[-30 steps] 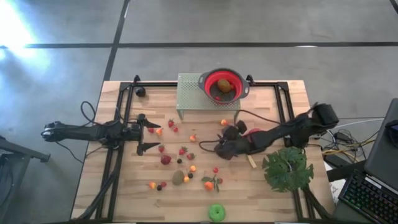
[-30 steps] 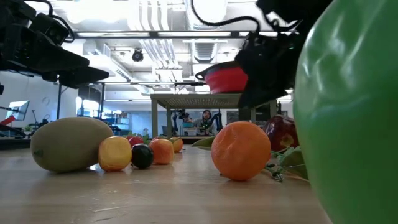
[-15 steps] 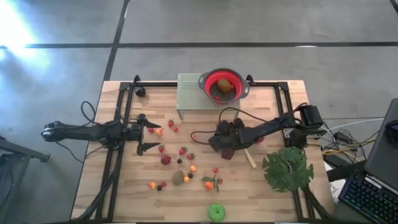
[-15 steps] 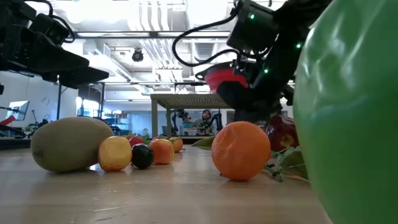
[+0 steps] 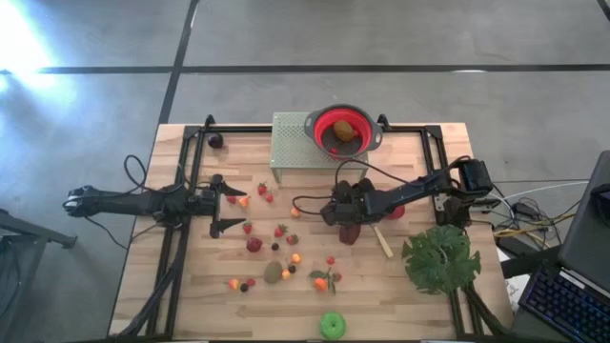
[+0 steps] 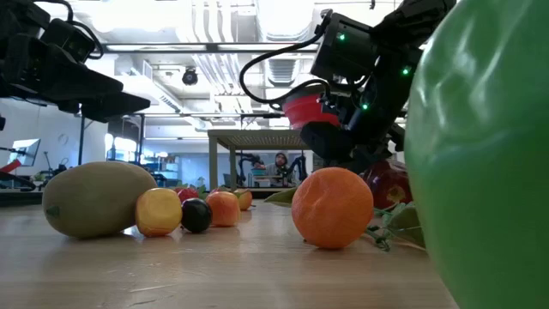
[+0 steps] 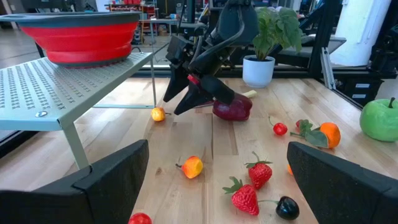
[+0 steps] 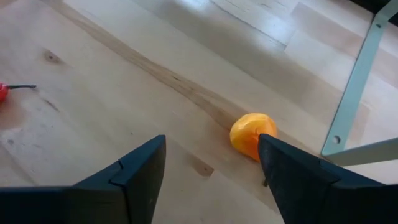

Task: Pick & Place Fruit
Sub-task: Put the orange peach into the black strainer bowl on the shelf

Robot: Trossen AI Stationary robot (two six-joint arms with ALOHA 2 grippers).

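Small toy fruits lie scattered over the wooden table: strawberries (image 5: 279,232), a kiwi (image 5: 274,272), an orange (image 5: 320,283) and a green apple (image 5: 332,326). My right gripper (image 8: 211,146) is open and slants down near the table's middle. A small orange fruit (image 8: 252,134) rests on the wood just beyond one fingertip, close to the stand's leg (image 8: 354,81). In the left wrist view, a dark maroon fruit (image 7: 233,107) lies behind the right gripper (image 7: 174,104). My left gripper (image 5: 232,208) waits open at the table's left.
A red colander (image 5: 316,129) holding a kiwi sits on a perforated metal stand (image 5: 291,143) at the far edge. A potted green plant (image 5: 440,259) and a pale-handled knife (image 5: 383,243) lie to the right. Black frame rails (image 5: 195,181) run along both sides.
My right gripper has gone toward the table's far edge and down, tipping more steeply toward the wood beside the stand. The dark maroon fruit, earlier covered by it in the high view, now shows on its near side.
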